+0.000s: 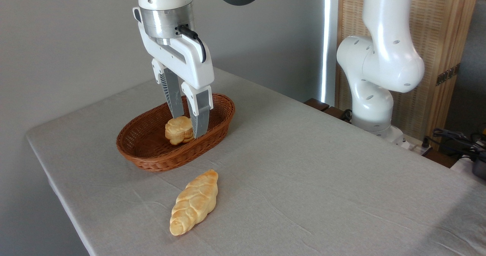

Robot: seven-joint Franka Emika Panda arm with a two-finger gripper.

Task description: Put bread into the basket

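While the hand (190,125) hung open over a small bun (179,130) inside the basket (159,161), the braided loaf (194,202) lay on the bench (303,180) (probably light, crushable; best held mid-length).

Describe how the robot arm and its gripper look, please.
The arm is glossy white, made of rounded segments with small dark holes and a grey band near the top. A silver metal ring sits above the white gripper, and a black cable loops from that ring down the gripper body. The two fingers are long, grey and ribbed on the side.
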